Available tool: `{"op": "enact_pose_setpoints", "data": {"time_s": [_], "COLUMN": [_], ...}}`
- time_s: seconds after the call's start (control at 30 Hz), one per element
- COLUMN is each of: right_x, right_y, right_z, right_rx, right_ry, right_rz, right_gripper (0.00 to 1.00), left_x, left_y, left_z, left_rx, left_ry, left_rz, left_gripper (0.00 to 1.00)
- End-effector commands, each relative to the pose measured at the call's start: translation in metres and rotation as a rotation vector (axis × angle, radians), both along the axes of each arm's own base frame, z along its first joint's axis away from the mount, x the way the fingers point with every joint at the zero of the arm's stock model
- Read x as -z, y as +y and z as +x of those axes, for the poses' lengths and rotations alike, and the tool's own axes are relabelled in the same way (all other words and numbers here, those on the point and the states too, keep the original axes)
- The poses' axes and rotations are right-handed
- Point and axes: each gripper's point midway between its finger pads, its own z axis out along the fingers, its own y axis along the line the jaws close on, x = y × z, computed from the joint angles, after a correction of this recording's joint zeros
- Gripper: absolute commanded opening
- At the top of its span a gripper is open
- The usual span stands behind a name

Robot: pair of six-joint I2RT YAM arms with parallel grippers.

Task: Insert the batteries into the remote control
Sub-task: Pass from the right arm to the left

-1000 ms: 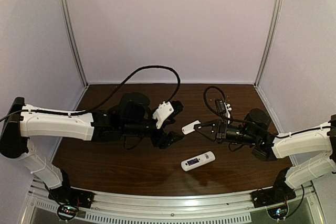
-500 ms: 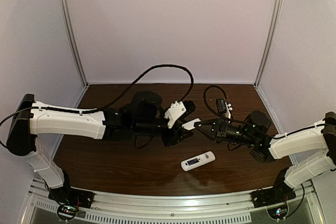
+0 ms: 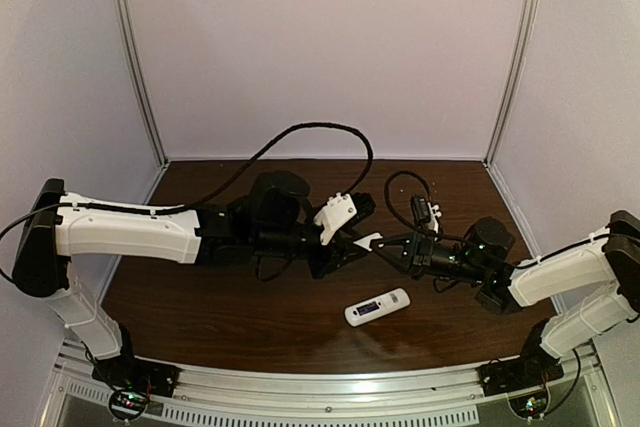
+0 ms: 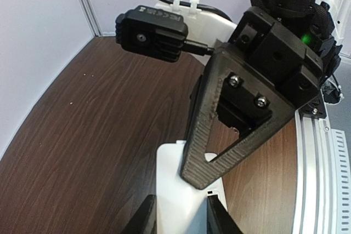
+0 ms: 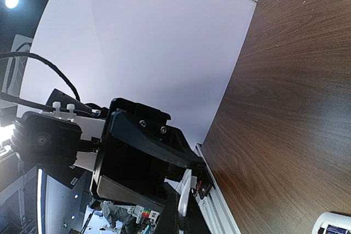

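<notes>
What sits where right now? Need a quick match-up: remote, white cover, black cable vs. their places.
Things:
1. remote
2. white cover
3. black cable

Places:
A. loops up over the left arm
B. lies flat on the table, near the front
C. pinched by the right tool, off the table

Pairs: 1-B, 2-C, 3-A

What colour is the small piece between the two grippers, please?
White; the cover piece shows best in the left wrist view.
</notes>
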Motion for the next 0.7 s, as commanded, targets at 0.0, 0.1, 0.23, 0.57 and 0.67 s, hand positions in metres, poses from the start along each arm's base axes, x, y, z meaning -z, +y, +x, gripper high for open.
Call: {"op": "enact_pose_setpoints", "data": {"time_s": [0.0,0.1,0.23,0.57,0.67], "right_x": [-0.004,-0.003,-0.003,0.036,0.056], "right_y": [-0.001,-0.004,-0.004,-0.038,-0.056], "right_z": [-0.004,-0.001,-0.002,0.025,0.034], "right_rx": [-0.015,-0.006,-0.017,0.141,0.226], "right_ry": [-0.002,0.009,0.013,0.042,0.027], "right_rz": [0.032,0.037,0.046,-0.161,-0.362], "right_gripper": [0.00,0.00,0.00,0.68,0.69], "left_x": [-0.013,-0.010,0.001,0.030,0.050], "left_y": [-0.006,-0.005,-0.001,0.022,0.032], "left_z": [-0.004,-0.005,-0.007,-0.017,-0.024], "left_rx": [0.045,0.048,0.045,0.019,0.006], "left_ry": [-0.033,-0.026,-0.006,0.079,0.143], "left_rz": [-0.012,0.002,0.035,0.118,0.167], "left_gripper": [0.26,0.21,0.22,0.19,0.19]}}
